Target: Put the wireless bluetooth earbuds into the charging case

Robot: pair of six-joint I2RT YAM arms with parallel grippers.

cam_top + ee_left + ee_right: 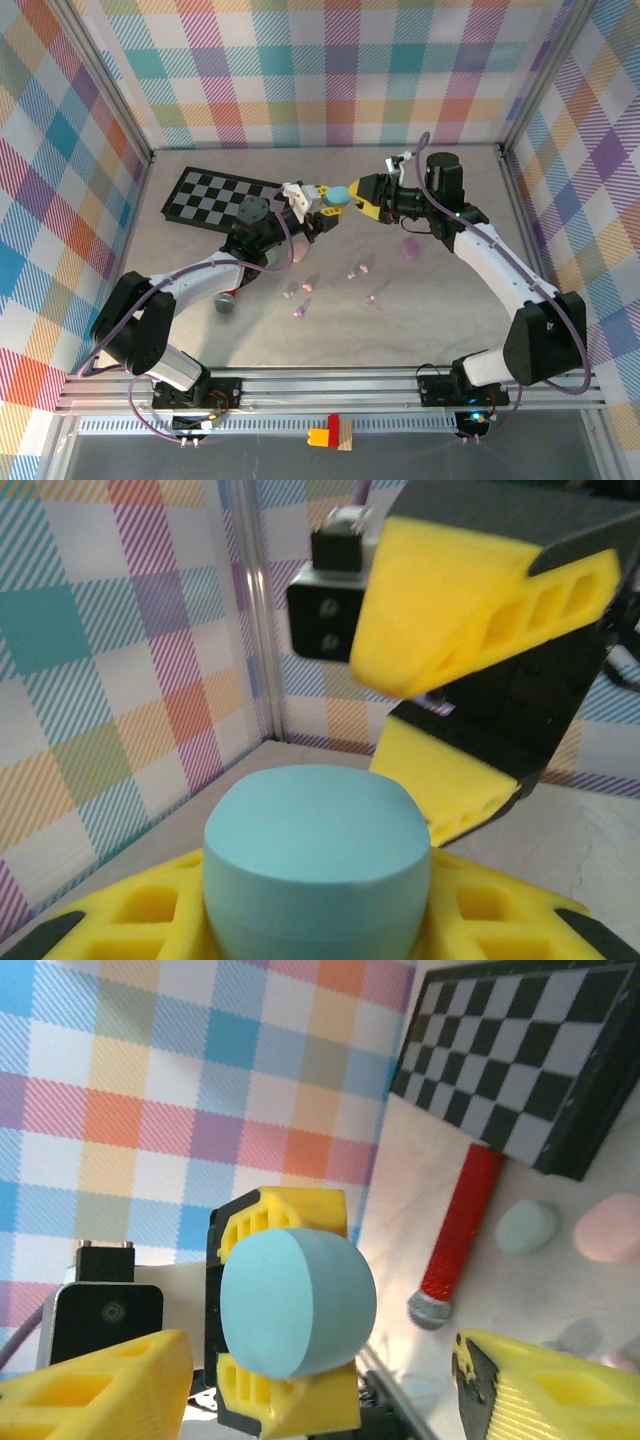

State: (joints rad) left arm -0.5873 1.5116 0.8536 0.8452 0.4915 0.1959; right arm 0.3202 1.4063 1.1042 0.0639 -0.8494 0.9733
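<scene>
A pale blue charging case (340, 193) hangs above the table with its lid closed, and my left gripper (330, 200) is shut on it. In the left wrist view the case (318, 865) sits between my yellow fingers. My right gripper (366, 196) faces it from the right, open, its fingertips close to the case but apart from it. In the right wrist view the case (295, 1300) lies ahead, between my own spread fingers (100, 1385). Several tiny pastel earbuds (352, 272) lie scattered on the table below, one of them purple (298, 312).
A checkerboard (215, 195) lies at the back left. A purple case (410, 247) rests under the right arm. A red-handled tool (460, 1230), a teal case (527, 1225) and a pink case (608, 1228) lie near the board. Plaid walls enclose the table.
</scene>
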